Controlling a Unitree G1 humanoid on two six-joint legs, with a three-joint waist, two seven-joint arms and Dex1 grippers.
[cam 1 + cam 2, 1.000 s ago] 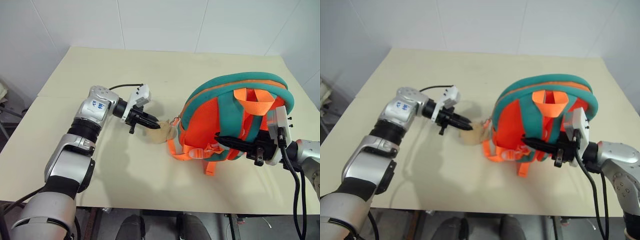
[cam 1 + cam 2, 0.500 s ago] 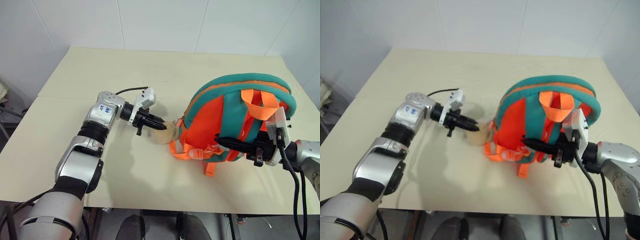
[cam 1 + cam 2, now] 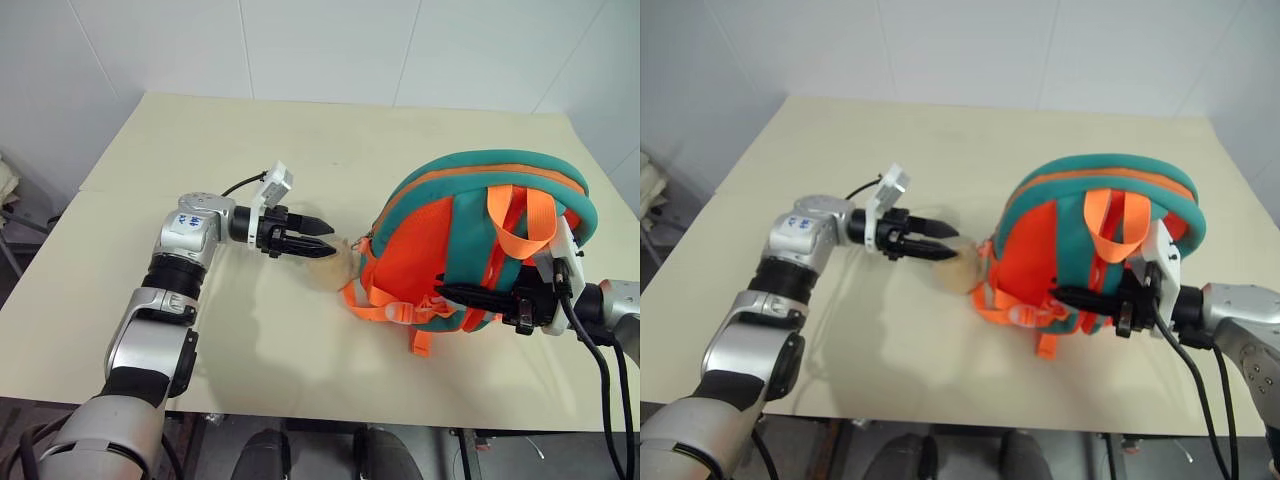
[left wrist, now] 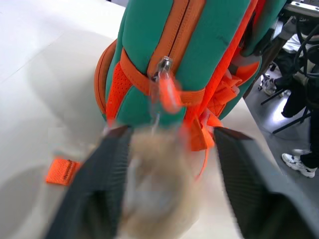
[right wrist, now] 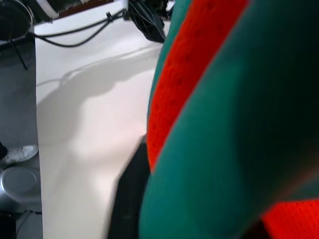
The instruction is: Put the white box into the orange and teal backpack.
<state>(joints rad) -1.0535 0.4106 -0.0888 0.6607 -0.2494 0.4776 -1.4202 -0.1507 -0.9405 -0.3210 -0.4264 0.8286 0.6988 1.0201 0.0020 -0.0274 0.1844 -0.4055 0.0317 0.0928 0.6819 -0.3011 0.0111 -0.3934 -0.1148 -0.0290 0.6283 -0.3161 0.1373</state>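
Observation:
The orange and teal backpack (image 3: 470,215) stands upright on the right half of the table, its orange strap side facing me. A tan plush animal head (image 3: 338,265) hangs at its lower left. My left gripper (image 3: 318,238) points level at that head, open, with the head (image 4: 154,189) lying loose between its fingers (image 4: 107,169). An orange zipper pull (image 4: 164,87) dangles on the backpack's closed zip just ahead. My right gripper (image 3: 445,291) lies against the lower straps of the backpack (image 5: 239,124). The white box is out of view.
The cream table (image 3: 300,140) runs back to a white wall, with bare surface to the left and behind the backpack. The front edge is close below the backpack. Past the table's edge a person's shoe (image 4: 298,163) and black cables (image 5: 99,30) show on the floor.
My left gripper has let go of the plush head, opened and rolled. The backpack has shifted slightly right, and its top handle loop has flopped down over the straps.

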